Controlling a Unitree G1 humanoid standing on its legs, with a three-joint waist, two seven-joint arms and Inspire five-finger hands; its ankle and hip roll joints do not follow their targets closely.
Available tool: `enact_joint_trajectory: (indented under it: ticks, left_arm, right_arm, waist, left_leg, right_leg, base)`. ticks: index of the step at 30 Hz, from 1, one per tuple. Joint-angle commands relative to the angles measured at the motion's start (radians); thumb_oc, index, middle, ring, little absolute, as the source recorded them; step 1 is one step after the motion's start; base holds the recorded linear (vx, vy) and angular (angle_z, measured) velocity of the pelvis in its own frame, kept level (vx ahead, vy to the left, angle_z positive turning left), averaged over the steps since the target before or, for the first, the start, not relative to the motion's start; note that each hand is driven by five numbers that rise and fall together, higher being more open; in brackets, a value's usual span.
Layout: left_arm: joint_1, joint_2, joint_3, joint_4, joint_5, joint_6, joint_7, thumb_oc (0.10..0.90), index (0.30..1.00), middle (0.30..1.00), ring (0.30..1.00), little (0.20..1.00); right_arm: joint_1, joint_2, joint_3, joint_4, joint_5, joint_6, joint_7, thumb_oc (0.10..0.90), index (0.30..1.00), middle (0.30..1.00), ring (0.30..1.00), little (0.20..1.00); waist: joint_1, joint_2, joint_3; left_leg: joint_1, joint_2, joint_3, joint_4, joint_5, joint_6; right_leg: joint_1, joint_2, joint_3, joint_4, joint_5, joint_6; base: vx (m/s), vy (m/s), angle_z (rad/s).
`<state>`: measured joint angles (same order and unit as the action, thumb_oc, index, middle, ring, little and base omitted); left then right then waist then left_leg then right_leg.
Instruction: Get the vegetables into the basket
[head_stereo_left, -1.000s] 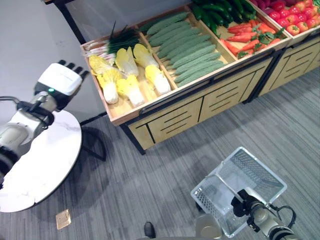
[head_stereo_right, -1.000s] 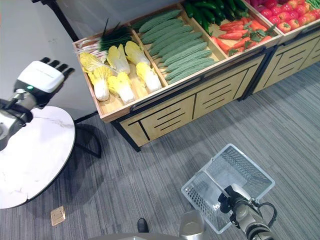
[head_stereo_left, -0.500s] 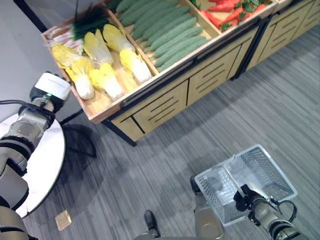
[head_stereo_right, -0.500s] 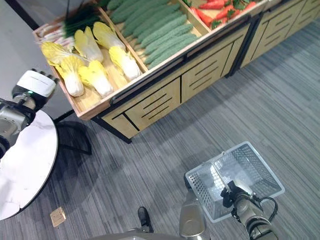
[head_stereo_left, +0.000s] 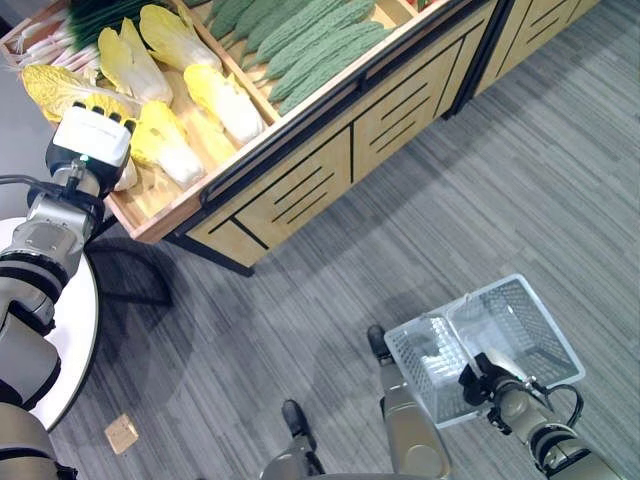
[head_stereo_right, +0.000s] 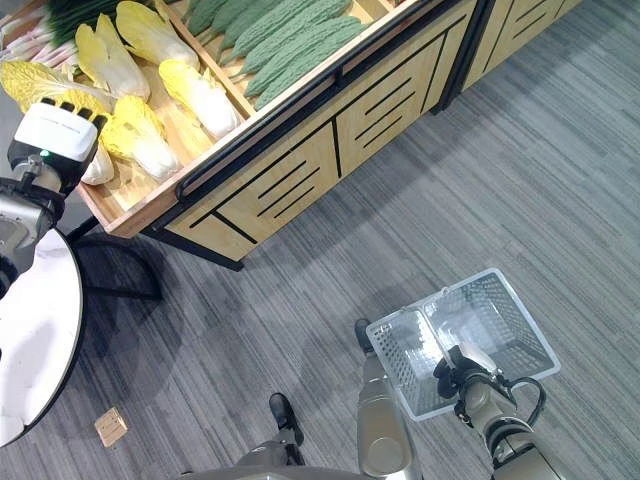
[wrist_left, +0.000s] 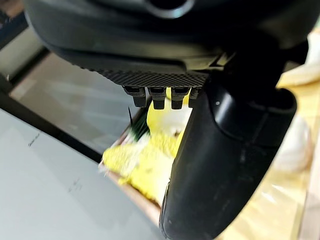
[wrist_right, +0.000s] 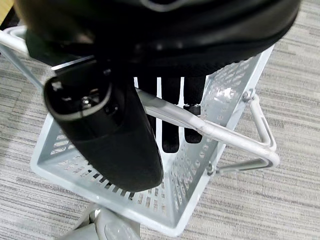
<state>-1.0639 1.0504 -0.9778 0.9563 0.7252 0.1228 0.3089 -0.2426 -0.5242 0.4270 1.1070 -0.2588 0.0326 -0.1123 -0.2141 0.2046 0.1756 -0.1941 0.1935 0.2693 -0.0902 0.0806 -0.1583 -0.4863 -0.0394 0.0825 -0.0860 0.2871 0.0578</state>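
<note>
Several yellow napa cabbages (head_stereo_left: 220, 100) lie in the left compartment of the wooden stand (head_stereo_left: 300, 190), with bumpy green gourds (head_stereo_left: 300, 40) in the compartment to their right. My left hand (head_stereo_left: 90, 140) hovers over the nearest cabbages (wrist_left: 145, 165) with its fingers straight, open and holding nothing. The pale grey plastic basket (head_stereo_left: 550, 315) hangs low at the lower right, with no vegetables in it. My right hand (head_stereo_left: 490, 372) is shut on the basket's handle (wrist_right: 220, 132), fingers curled round the bar.
Green onions (head_stereo_left: 60, 20) fill the stand's far left corner. A round white table (head_stereo_left: 70, 340) stands at the left, close under my left arm. A small metal plate is set in the grey carpet. Open floor separates the stand and the basket.
The view has swung down and right. My left hand has gone from beside the stand's left end to above the cabbages. My right hand still holds the basket.
</note>
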Motion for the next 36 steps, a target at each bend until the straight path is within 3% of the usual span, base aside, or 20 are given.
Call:
enact_joint_trajectory:
  ticks: [1,19,36]
  left_arm:
    - [-0.175,0.099,0.126,0.082,-0.027,0.105,0.056,0.9,1.0,1.0,1.0,1.0]
    - [-0.241,0.073,0.098,0.196,-0.073,0.109,0.023,0.9,1.0,1.0,1.0,1.0]
    - [-0.115,-0.049,0.237,0.326,-0.161,0.119,-0.109,0.9,1.0,1.0,1.0,1.0]
  right_arm:
    - [0.0,0.062,0.104,-0.01,0.004,-0.018,0.026,0.4,0.3,0.3,0.3,0.3]
    - [-0.048,0.071,0.117,-0.057,0.035,-0.018,-0.01,0.4,0.3,0.3,0.3,0.3]
    - [-0.067,0.086,0.087,-0.008,0.077,0.02,-0.038,0.4,0.3,0.3,0.3,0.3]
  waist:
    - [-0.019,0.045,0.021]
    - [-0.034,0.051,0.079]
    - [-0.032,0.066,0.092]
  left_leg:
    - [0.055,0.019,-0.027,0.003,0.072,-0.084]
    - [-0.023,0.041,0.057,0.003,0.11,-0.104]
    - [-0.005,0.023,0.041,0.003,0.092,-0.093]
  right_leg:
    - [0.046,-0.034,-0.017,0.011,-0.085,0.133]
    - [-0.079,0.03,0.023,0.009,-0.053,0.134]
    - [-0.077,0.023,0.028,0.009,-0.053,0.123]
  base:
    - [0.02,-0.021,-0.17]
    - [0.02,-0.024,-0.18]
    - [0.01,-0.001,-0.02]
